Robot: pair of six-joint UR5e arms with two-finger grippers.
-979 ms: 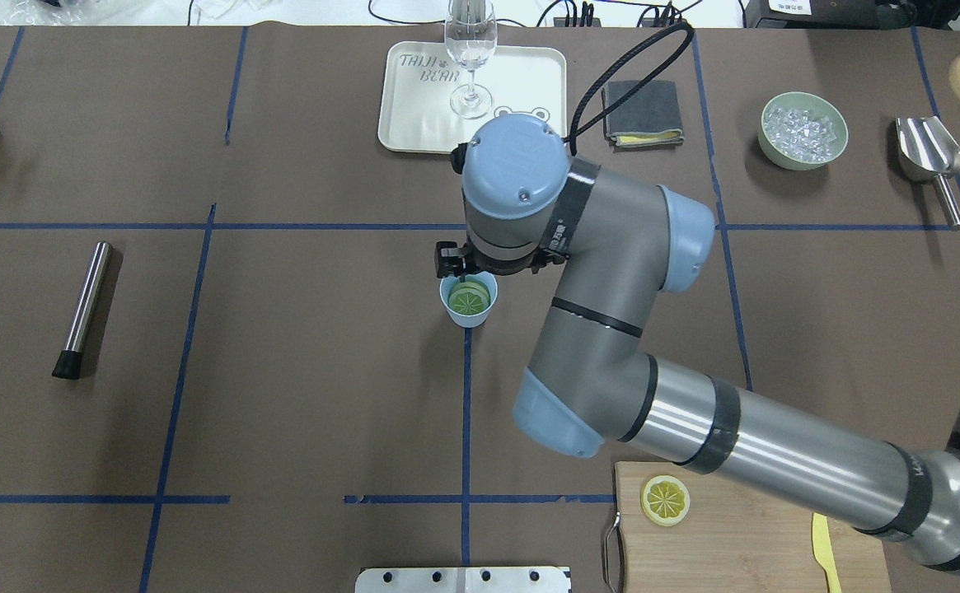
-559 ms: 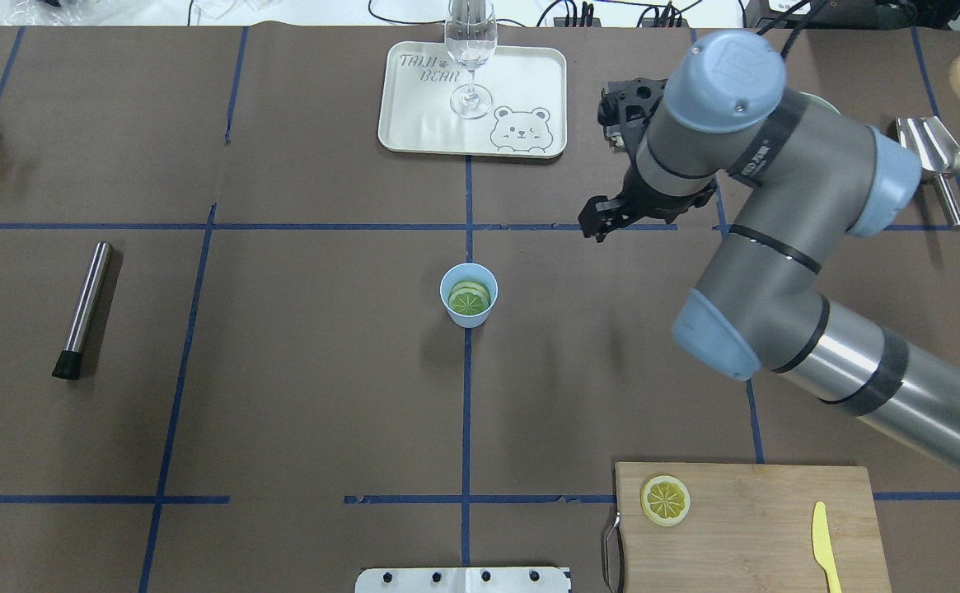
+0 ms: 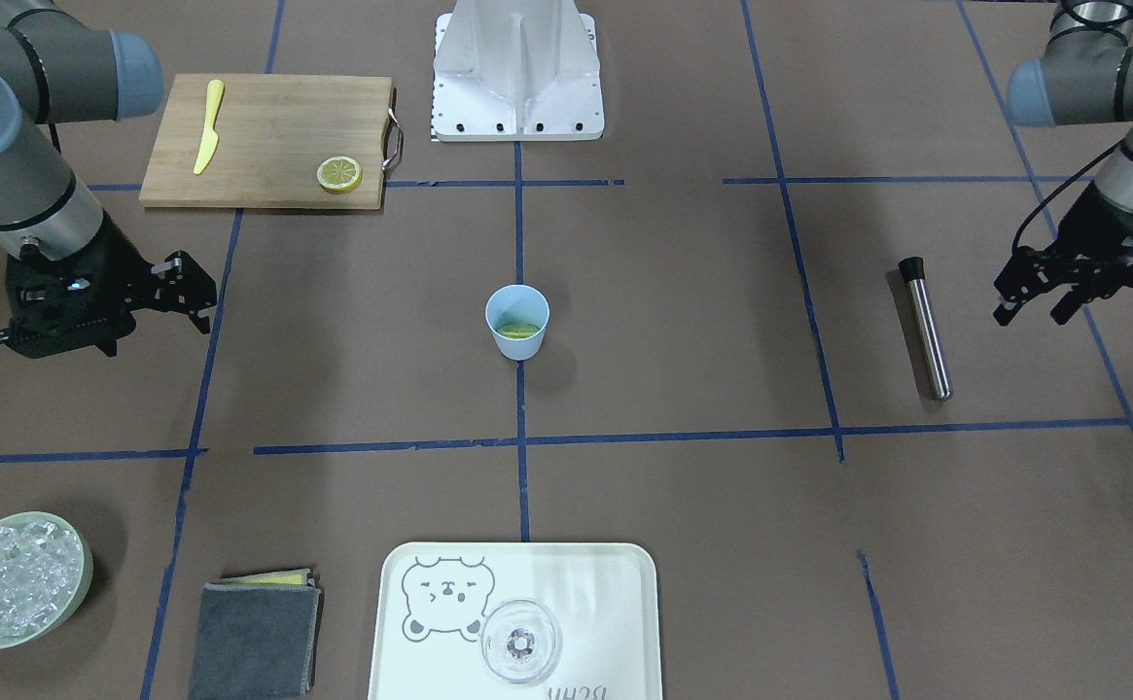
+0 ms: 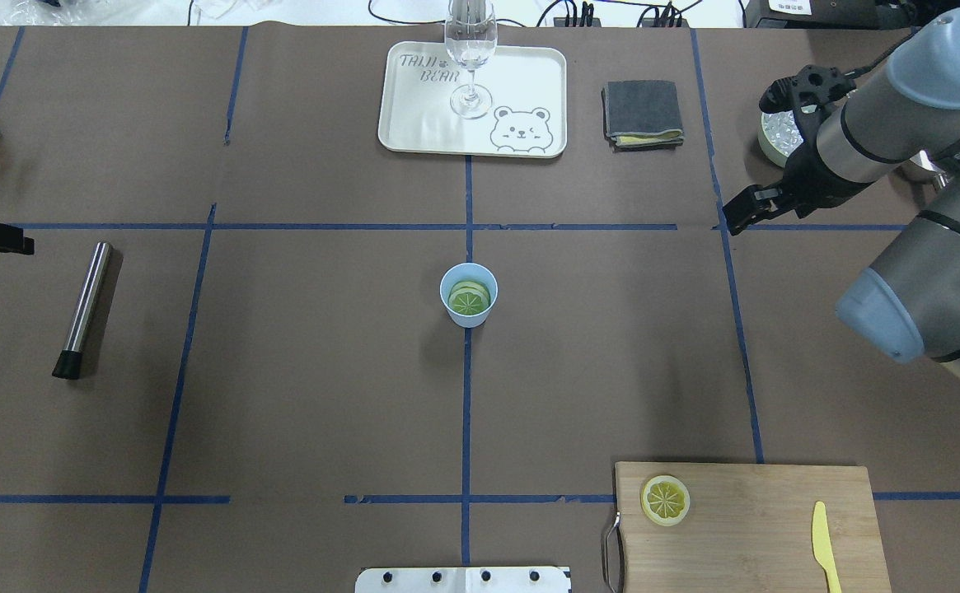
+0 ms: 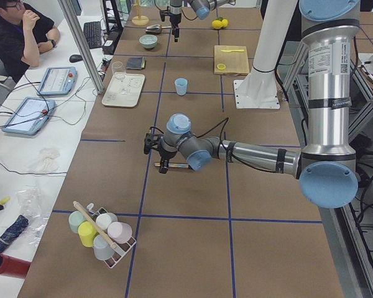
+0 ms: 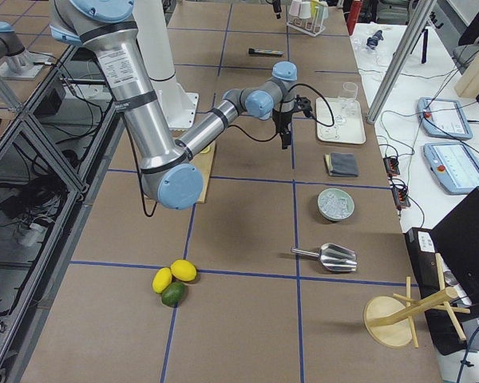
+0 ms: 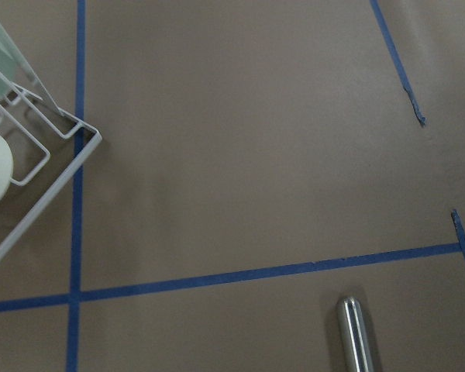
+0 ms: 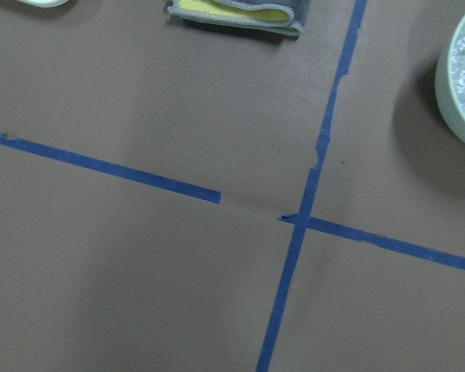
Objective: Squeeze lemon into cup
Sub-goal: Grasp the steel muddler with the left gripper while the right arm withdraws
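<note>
The lemon point(image 4: 666, 500) is a thin yellow slice lying flat at the corner of the cutting board point(image 4: 760, 535) nearest the cup point(image 4: 469, 320). It is well apart from the cup, toward the robot and to its right. A yellow knife point(image 4: 824, 543) lies on the same board, farther from the cup. The cup stands upright on the surface point(image 4: 323, 371) and already holds two slices point(image 4: 470, 301) below its rim. They look greenish against the blue inside, so I cannot tell whether they are lemon.

I judge a slice this thin to be light, soft, wet and slippery. It should fold and give up its juice under a modest pinch, and it could slide out from between the fingers. Lying flat, it offers little edge. The likely hold is across its width, rind to rind, with the fingers set low against the board. The cup looks light and easy to tip, so any squeeze belongs above its mouth rather than against its wall.

The right tool point(image 3: 192, 292) hangs well away from the cup on the robot's right, fingers spread and holding nothing. The left tool point(image 3: 1028, 311) is as far off on the other side, beyond a steel bar point(image 3: 924, 329), also spread and empty.
</note>
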